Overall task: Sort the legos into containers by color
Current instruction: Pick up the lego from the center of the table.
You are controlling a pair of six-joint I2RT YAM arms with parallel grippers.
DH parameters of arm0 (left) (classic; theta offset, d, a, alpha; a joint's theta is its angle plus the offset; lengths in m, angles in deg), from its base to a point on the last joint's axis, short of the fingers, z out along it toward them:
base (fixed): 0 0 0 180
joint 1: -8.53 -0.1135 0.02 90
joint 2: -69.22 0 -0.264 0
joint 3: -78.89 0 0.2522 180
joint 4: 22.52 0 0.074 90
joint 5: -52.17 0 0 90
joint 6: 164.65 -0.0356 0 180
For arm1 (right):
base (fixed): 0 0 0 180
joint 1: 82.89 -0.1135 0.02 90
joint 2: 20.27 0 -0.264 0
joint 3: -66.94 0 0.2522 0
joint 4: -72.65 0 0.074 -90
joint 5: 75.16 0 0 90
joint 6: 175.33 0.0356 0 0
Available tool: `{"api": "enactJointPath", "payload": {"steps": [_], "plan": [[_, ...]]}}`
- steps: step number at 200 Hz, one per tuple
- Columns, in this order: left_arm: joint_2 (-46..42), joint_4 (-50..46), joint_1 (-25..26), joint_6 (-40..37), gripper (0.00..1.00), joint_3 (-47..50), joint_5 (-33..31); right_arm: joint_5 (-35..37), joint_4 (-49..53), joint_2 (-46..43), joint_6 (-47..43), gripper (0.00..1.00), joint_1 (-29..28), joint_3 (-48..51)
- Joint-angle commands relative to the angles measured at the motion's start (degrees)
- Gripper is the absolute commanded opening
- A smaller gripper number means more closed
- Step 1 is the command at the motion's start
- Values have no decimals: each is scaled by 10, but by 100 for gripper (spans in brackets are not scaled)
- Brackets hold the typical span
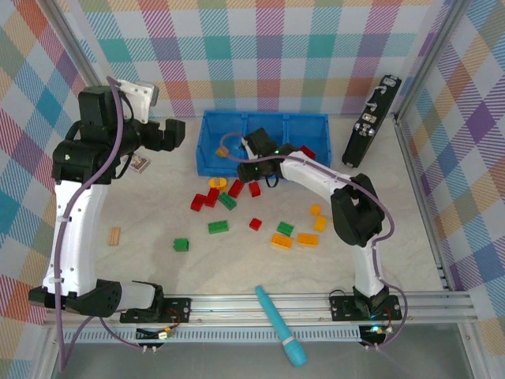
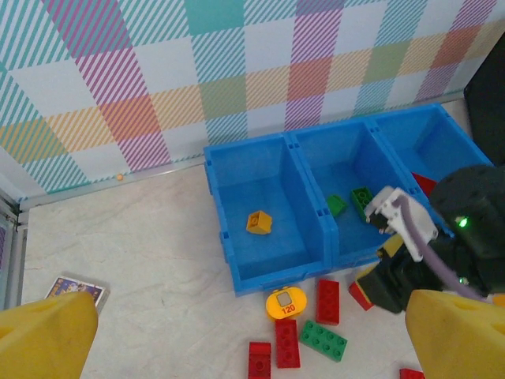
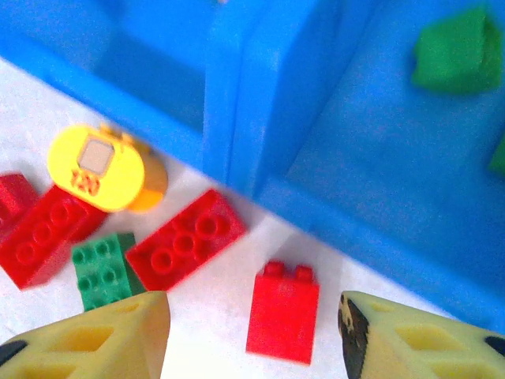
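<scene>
Right end effector (image 3: 252, 316) hangs over the red brick (image 3: 282, 310), fingers spread, 1 each side, not touching it, nothing pinched. You want to come straight down with the brick centred so both pads meet its flat side faces, and close only once the tips are near desk (image 1: 142, 205) level. It sits on the desk just beside the blue tray (image 3: 237, 103) front wall, so keep the fingers off that wall and off the longer red brick (image 3: 185, 250) lying just beside it. Then lift clear of the rim and, judging by what's sorted, carry it to the right compartment, where a red piece (image 2: 424, 183) lies; the middle holds green bricks (image 2: 362, 200), the left an orange piece (image 2: 259, 222). The brick itself: small, glossy red, 2 studs along 1 edge, smooth sides, likely slippery, so grip square. Left end effector (image 1: 172, 134) is spread wide, empty, near the tray's left end. Other legos (image 1: 282, 241) lie scattered on the desk.
</scene>
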Motion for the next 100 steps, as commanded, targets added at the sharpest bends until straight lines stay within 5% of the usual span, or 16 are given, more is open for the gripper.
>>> {"api": "enactJointPath", "payload": {"steps": [1,49,100], "plan": [[-13,11,8,9,100,4,16,9,9,-20,50,59,2,31],[-10,14,8,15,100,4,75,34,12,2,81,64,-1,39],[-6,8,8,12,100,-8,66,18,17,85,76,66,-2,-37]]}}
